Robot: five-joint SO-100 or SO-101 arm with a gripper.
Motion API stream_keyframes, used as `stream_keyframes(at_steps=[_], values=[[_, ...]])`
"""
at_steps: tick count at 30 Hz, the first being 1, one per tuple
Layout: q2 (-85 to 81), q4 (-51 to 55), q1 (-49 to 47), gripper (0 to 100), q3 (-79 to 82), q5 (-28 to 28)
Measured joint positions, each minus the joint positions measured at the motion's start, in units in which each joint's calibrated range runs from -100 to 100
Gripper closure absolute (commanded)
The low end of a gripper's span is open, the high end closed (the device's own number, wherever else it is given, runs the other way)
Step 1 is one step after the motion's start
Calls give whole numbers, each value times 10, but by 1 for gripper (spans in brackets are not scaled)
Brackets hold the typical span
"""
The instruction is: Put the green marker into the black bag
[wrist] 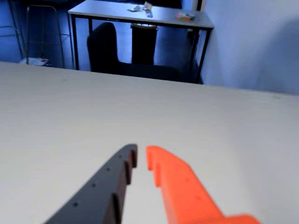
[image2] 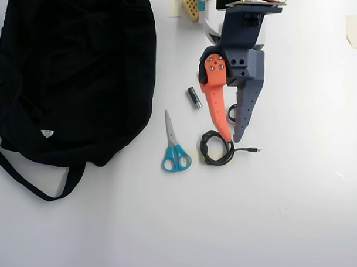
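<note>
The green marker does not show in either view. The black bag (image2: 75,71) lies at the left of the white table in the overhead view, its strap looping toward the front left and a small white label near its lower edge. My gripper (image2: 231,138) has an orange finger (image2: 217,108) and a grey finger (image2: 247,106). It hangs right of the bag, pointing down the picture, tips close together over the black coiled cable (image2: 216,151). In the wrist view the gripper (wrist: 141,153) holds nothing, with bare table beyond it.
Blue-handled scissors (image2: 174,148) lie between the bag and the cable. A short grey-black battery (image2: 194,98) lies left of the orange finger. A tape piece (image2: 353,31) sits at the top right. The wrist view shows a far desk (wrist: 140,14) and a chair.
</note>
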Motion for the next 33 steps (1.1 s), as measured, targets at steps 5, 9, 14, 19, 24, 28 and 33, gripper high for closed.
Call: stream_keyframes(at_steps=[5, 9, 14, 19, 24, 28, 33], values=[[7, -15, -1, 98, -4, -6], [7, -20, -2, 98, -4, -11], [7, -20, -1, 98, -3, -9], [7, -20, -15, 98, 28, -8], [7, -20, -17, 98, 36, -11], [7, -20, -29, 98, 37, -11], [7, -15, -30, 98, 37, -11]])
